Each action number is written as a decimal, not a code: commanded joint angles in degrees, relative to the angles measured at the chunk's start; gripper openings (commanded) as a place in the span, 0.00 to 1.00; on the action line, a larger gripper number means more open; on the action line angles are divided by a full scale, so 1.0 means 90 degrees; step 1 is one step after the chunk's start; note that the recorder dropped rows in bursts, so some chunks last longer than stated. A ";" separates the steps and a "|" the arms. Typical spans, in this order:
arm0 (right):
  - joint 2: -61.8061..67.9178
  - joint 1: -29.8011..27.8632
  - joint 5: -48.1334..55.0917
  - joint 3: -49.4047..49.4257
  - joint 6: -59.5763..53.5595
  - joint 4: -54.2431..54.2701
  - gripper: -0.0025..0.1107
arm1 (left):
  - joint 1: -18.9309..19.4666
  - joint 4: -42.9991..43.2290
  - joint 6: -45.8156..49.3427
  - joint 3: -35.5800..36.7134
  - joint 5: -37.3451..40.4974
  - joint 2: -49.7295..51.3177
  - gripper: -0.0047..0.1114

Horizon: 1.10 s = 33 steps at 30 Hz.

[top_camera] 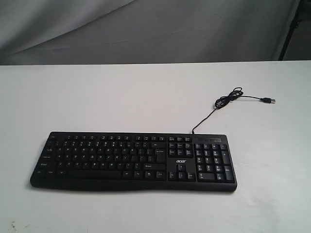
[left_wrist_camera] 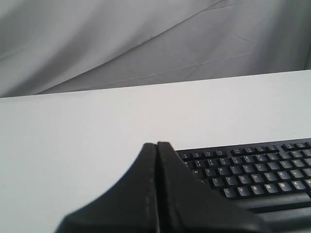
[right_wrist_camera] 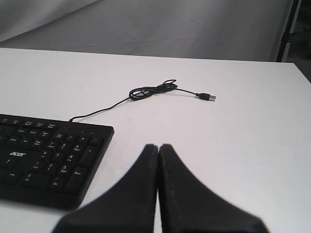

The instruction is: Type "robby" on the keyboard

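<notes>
While off the keyboard (top_camera: 131,160), left tool (left_wrist_camera: 156,145) and right tool (right_wrist_camera: 158,146) closed, empty.

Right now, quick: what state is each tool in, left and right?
Left tool: closed, fingers pressed together, holding nothing.
Right tool: closed, fingers pressed together, holding nothing.

One keyboard (top_camera: 133,160); one cable (top_camera: 214,109) with one coiled bundle, ending in one plug (top_camera: 267,100); one table (top_camera: 146,92); one cloth backdrop (top_camera: 146,29). Two grippers: one left gripper (left_wrist_camera: 156,145), one right gripper (right_wrist_camera: 158,147).
</notes>
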 commanded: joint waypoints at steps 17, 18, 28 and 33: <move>-0.0042 -0.0028 -0.2499 0.0022 -0.0046 -0.0301 0.02 | -0.0041 0.0030 -0.0018 0.0027 -0.0034 -0.0022 0.04; -0.0042 -0.0028 -0.2767 0.0022 -0.0046 -0.0301 0.02 | -0.0041 0.0030 -0.0018 0.0027 -0.0034 -0.0022 0.04; -0.0042 -0.0028 -0.4066 0.0022 -0.0007 -0.0301 0.02 | -0.0041 0.0030 -0.0018 0.0027 -0.0034 -0.0022 0.04; -0.0042 -0.0028 -0.5409 0.0022 0.1980 -0.0301 0.02 | -0.0041 0.0030 -0.0018 0.0027 -0.0034 -0.0022 0.04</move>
